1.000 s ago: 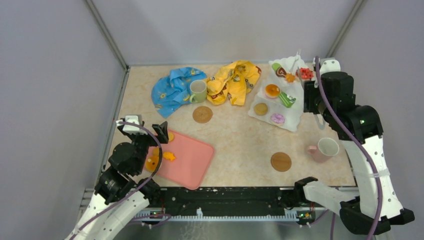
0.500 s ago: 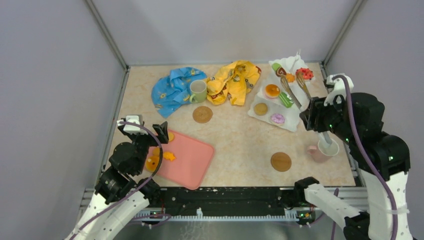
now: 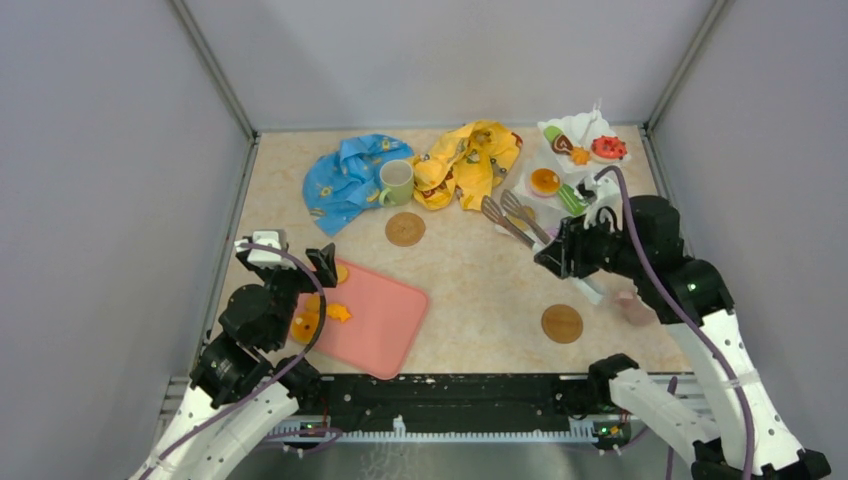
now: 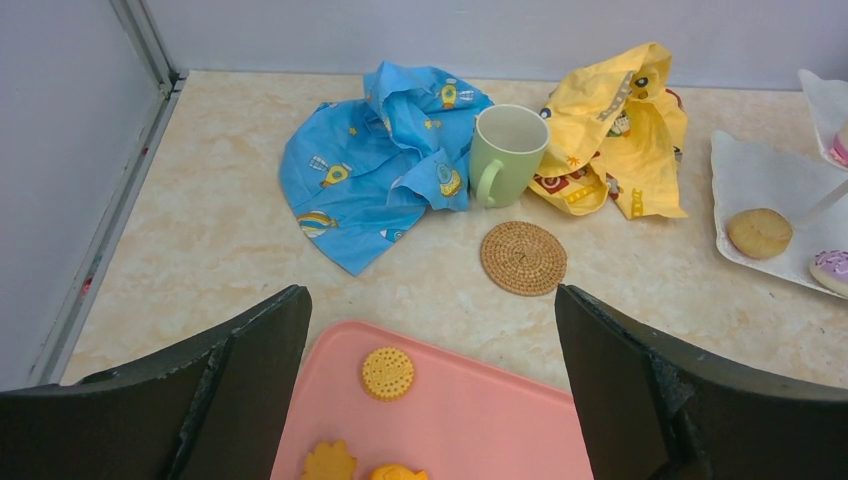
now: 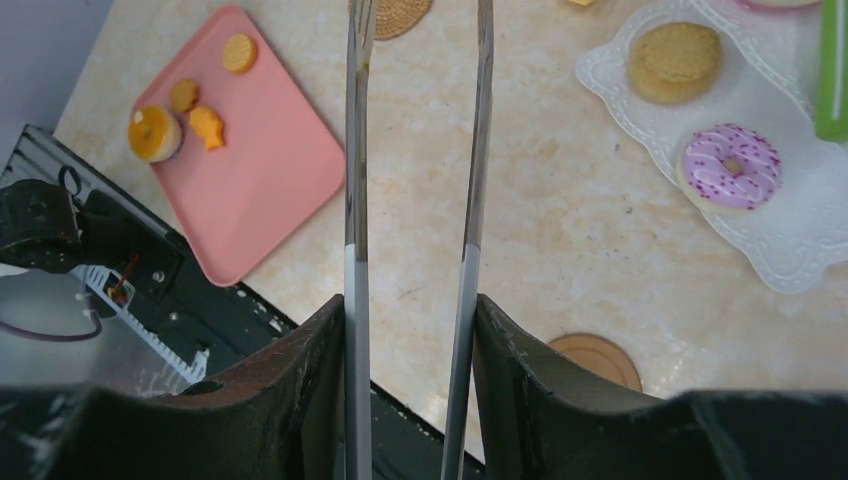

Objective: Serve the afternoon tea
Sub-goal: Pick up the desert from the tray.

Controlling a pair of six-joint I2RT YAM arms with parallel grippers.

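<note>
Tongs in right pincer: polished metal. Tabletop beneath: smooth, marbled. Coaster ahead of left pincer: rough woven fibre. Tray: matt plastic.

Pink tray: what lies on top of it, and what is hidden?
Four yellow-orange pastries: a round biscuit, a smaller round one, a star-shaped one and a domed cake. From above, the left arm covers the tray's left edge.

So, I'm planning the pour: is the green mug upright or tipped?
Upright. The green mug stands on its base beside the blue cloth, open rim facing up, interior looking empty.
</note>
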